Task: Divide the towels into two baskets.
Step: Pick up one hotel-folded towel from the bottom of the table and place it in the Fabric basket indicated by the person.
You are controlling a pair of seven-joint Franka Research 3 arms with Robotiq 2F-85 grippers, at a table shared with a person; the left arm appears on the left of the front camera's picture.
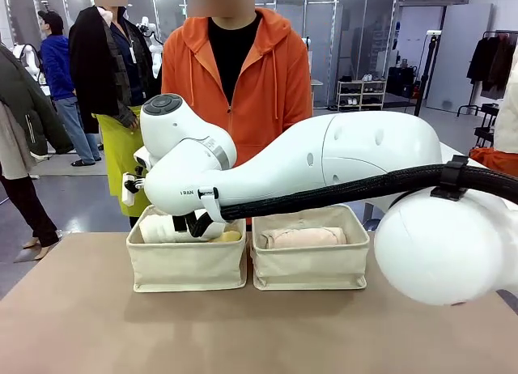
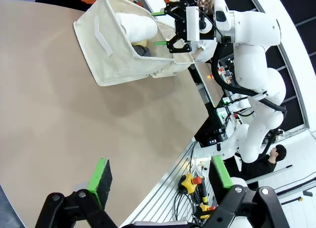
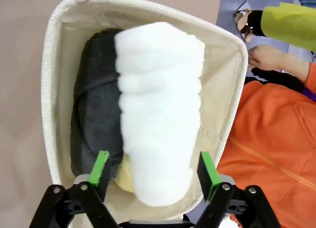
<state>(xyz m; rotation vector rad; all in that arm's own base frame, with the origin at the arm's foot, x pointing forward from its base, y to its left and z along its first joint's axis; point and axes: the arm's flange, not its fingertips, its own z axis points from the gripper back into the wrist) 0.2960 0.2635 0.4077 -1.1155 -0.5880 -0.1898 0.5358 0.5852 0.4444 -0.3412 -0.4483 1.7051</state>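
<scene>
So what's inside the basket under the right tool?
White towel on top, dark grey towel beside it, a pale yellow towel peeking beneath. The basket floor is covered.

The right arm [image 1: 340, 159] reaches across from the right side of the front view to the left half, its wrist bent downward, and the right gripper [image 3: 154, 176] points down at a slant with its green-padded fingers [image 3: 100, 167] spread wide apart, clasping nothing. The left gripper [image 2: 160, 181] hangs apart from it, tilted in its own wrist view, its two fingers likewise parted wide and empty. A person's hand [image 3: 265, 56] rests at that person's side, fingers curled loosely.
</scene>
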